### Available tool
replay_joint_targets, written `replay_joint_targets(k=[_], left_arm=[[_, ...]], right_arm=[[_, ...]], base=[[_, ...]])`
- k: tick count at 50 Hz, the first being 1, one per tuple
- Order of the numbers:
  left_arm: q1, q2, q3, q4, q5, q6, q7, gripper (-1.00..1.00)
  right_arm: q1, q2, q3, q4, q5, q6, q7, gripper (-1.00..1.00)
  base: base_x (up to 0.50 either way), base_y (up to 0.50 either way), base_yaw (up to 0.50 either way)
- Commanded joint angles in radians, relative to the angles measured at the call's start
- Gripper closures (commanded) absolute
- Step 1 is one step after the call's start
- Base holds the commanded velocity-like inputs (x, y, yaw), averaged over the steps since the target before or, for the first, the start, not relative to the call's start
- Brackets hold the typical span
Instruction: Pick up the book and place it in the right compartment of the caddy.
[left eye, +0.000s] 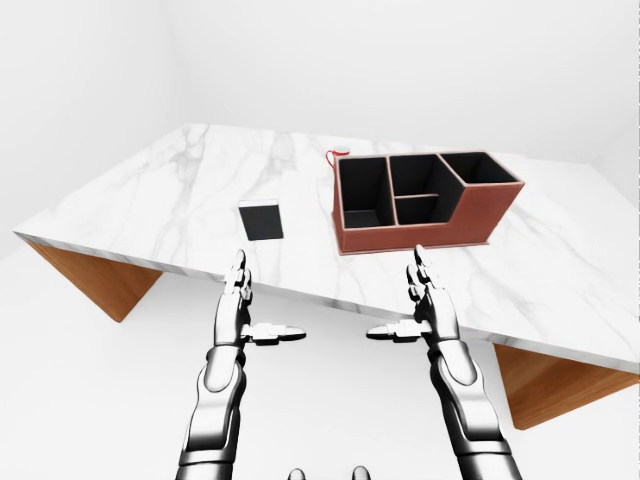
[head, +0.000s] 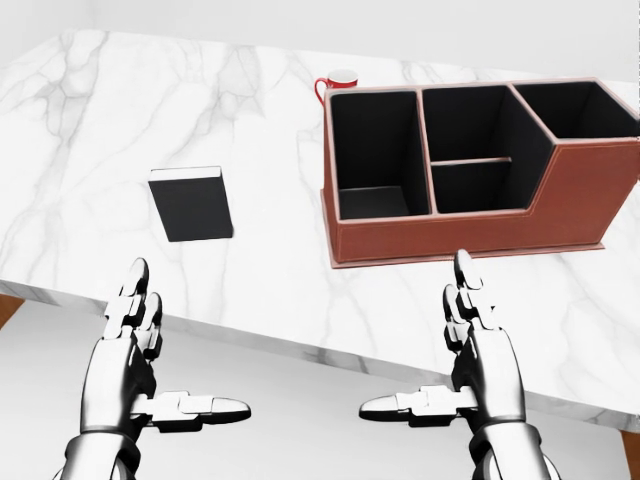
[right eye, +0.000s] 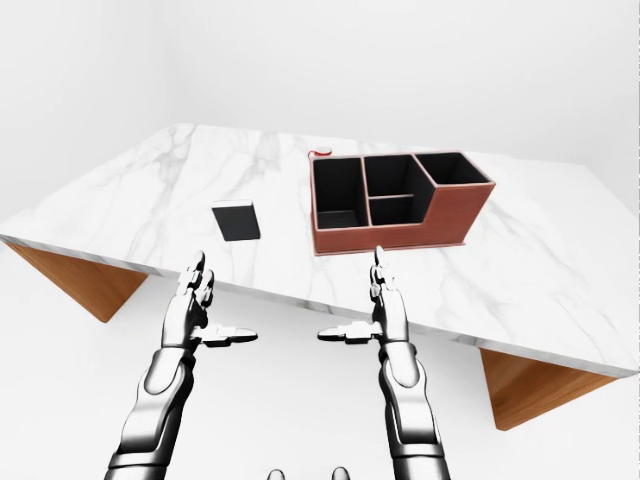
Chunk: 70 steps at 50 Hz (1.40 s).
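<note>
On the marble worktop (head: 90, 120), the black book (head: 191, 203) stands upright at about 9 o'clock from the brown caddy (head: 460, 215), well apart from it. A red mug (head: 335, 84) at the caddy's 11 o'clock corner is mostly hidden behind its wall, only the rim and handle showing. Below the worktop's edge, left hand (head: 135, 355) and right hand (head: 470, 360) hover empty, fingers spread wide, thumbs pointing inward.
</note>
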Motion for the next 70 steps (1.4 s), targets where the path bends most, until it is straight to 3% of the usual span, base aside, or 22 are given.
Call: replay_joint_targets(k=[1, 12, 18, 23, 24, 27, 32, 36, 45, 47, 57, 60, 63, 66, 67, 70], left_arm=[[0.003, 0.001, 0.0, -0.002, 0.0, -0.002, -0.001, -1.0], [0.003, -0.001, -0.001, -0.01, 0.001, 0.006, 0.001, -1.0], [0.005, 0.0, -0.001, -0.002, 0.003, -0.004, -0.001, -1.0], [0.009, 0.0, -0.002, -0.01, 0.004, 0.001, -0.004, -1.0], [0.011, 0.0, -0.003, -0.022, 0.004, 0.011, -0.003, -1.0], [0.001, 0.001, 0.001, 0.001, 0.003, -0.001, -0.004, -1.0], [-0.007, 0.001, 0.004, 0.013, -0.001, 0.0, 0.0, -1.0], [-0.007, 0.001, 0.002, -0.004, -0.002, 0.018, 0.004, -1.0], [-0.003, 0.001, 0.002, 0.008, 0.0, -0.004, 0.002, -1.0], [-0.001, 0.001, 0.001, -0.006, 0.0, 0.01, 0.002, -1.0], [-0.003, 0.001, 0.001, -0.003, 0.0, 0.008, 0.002, -1.0], [-0.005, 0.0, 0.002, 0.023, 0.0, -0.018, 0.003, -1.0], [-0.003, 0.0, -0.001, 0.002, 0.001, 0.002, 0.004, -1.0], [-0.006, 0.001, 0.001, 0.014, 0.001, -0.007, 0.003, -1.0], [-0.005, 0.001, 0.0, 0.003, 0.001, 0.003, 0.004, -1.0], [-0.004, 0.001, 0.001, 0.005, 0.0, -0.001, 0.003, -1.0]], right_arm=[[-0.001, 0.001, 0.001, 0.006, -0.002, -0.005, 0.001, -1.0], [0.0, 0.001, -0.001, 0.004, 0.0, -0.005, 0.001, -1.0], [0.005, 0.002, 0.002, -0.007, -0.001, -0.006, 0.002, -1.0], [0.012, 0.001, 0.008, -0.017, -0.013, -0.009, 0.006, -1.0], [0.009, 0.002, 0.005, -0.015, -0.009, -0.008, 0.006, -1.0], [0.006, 0.002, 0.003, -0.009, -0.007, -0.007, 0.005, -1.0], [-0.008, 0.001, -0.003, 0.01, 0.002, 0.0, 0.0, -1.0], [-0.009, 0.001, -0.001, 0.008, 0.001, 0.004, -0.002, -1.0], [-0.002, 0.001, 0.001, 0.002, 0.0, -0.001, -0.001, -1.0], [-0.003, 0.001, 0.001, 0.002, -0.001, -0.001, -0.001, -1.0], [-0.005, 0.001, 0.001, 0.004, -0.001, -0.001, 0.0, -1.0], [-0.005, 0.0, 0.002, 0.007, -0.005, -0.005, 0.0, -1.0], [-0.005, 0.0, 0.002, 0.016, -0.006, -0.014, 0.001, -1.0], [-0.006, 0.0, 0.002, 0.019, -0.007, -0.019, 0.002, -1.0], [-0.007, -0.001, 0.002, 0.015, -0.007, -0.012, 0.002, -1.0], [-0.002, 0.0, 0.003, 0.002, -0.008, -0.004, 0.001, -1.0]], base=[[0.09, -0.31, 0.0], [0.08, -0.29, 0.0], [0.04, -0.15, 0.0], [0.0, 0.0, 0.0], [0.0, 0.0, 0.0], [0.0, 0.0, 0.0], [0.0, 0.0, 0.0], [0.0, 0.0, 0.0], [0.18, -0.04, 0.0], [0.27, -0.05, 0.0], [0.28, -0.04, 0.0], [0.26, 0.04, 0.0], [0.26, 0.07, 0.0], [0.26, 0.07, 0.0], [0.26, 0.07, 0.0], [0.26, 0.07, 0.0]])
